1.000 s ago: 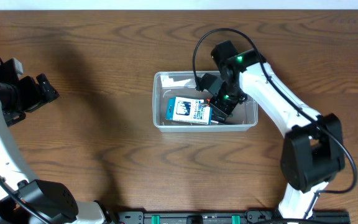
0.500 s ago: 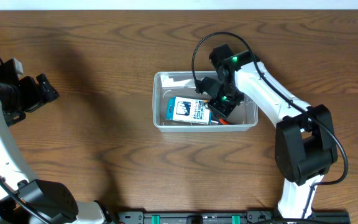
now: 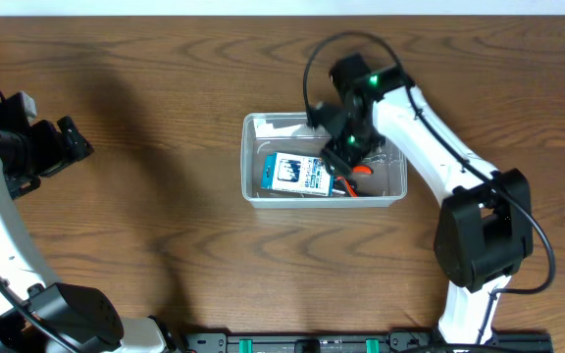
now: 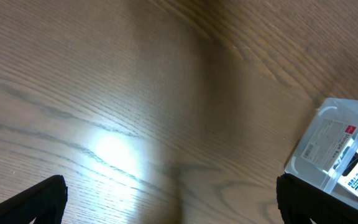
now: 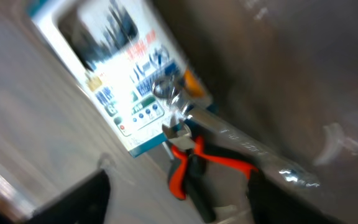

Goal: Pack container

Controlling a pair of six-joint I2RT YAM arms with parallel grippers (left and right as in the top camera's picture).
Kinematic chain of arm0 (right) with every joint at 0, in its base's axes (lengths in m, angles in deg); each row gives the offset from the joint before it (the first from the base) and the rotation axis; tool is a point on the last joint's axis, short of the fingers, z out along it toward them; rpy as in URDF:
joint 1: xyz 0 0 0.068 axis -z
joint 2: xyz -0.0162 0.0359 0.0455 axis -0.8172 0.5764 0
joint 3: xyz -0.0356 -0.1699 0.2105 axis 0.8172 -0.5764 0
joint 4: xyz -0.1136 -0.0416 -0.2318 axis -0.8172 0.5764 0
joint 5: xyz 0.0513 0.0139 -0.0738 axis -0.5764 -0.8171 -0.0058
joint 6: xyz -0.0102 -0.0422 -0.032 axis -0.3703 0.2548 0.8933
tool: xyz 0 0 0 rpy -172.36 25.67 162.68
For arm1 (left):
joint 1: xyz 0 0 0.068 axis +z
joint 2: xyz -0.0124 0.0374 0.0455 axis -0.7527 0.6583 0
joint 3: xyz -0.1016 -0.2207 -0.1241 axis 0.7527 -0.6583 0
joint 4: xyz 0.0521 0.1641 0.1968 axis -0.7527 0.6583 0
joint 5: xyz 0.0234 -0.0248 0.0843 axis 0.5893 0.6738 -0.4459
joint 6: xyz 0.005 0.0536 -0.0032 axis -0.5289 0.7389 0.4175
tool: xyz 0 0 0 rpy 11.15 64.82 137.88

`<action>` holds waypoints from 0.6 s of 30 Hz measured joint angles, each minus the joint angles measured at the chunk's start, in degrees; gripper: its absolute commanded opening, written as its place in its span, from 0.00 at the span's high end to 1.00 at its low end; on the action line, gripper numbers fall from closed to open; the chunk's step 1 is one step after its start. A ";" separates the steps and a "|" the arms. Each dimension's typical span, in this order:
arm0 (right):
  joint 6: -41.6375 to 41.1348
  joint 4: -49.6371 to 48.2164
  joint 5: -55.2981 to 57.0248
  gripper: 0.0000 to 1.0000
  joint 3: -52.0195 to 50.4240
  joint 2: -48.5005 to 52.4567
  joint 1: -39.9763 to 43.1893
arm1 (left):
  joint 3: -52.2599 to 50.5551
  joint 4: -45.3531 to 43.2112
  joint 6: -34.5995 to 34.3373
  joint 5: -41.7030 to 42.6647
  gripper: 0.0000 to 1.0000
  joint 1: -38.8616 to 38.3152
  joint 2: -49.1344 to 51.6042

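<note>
The clear container [image 3: 251, 194] sits mid-table. A blue and white box [image 3: 297, 174] lies inside it, and an orange-and-black handled tool [image 3: 357, 176] lies to the box's right. My right gripper [image 3: 347, 147] hovers over the container's right half. In the right wrist view its fingers stand wide apart, open [image 5: 179, 205], with the tool [image 5: 194, 165] lying loose on the container floor beside the box [image 5: 114, 68]. My left gripper [image 3: 67, 145] is far off at the table's left edge, open [image 4: 169, 202] over bare wood. The container's corner [image 4: 328, 137] shows at the right of the left wrist view.
The container stands on a brown wooden table [image 3: 165, 98]. A black cable [image 3: 310, 83] loops from the right arm above the container's back rim. The right arm's base [image 3: 484, 240] stands at the front right.
My right gripper has opened and risen slightly toward the container's back. The orange-handled tool it was shut on now lies free in the container. The left arm has not moved.
</note>
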 measured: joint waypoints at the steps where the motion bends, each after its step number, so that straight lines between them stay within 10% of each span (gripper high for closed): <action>1: -0.31 0.96 0.07 0.01 2.03 -0.26 0.00 | 0.00 -0.02 0.00 0.00 0.02 0.00 0.00; 18: -19.65 7.04 14.34 0.01 15.52 -22.75 5.14 | 0.00 -0.02 0.00 0.00 0.02 0.00 0.00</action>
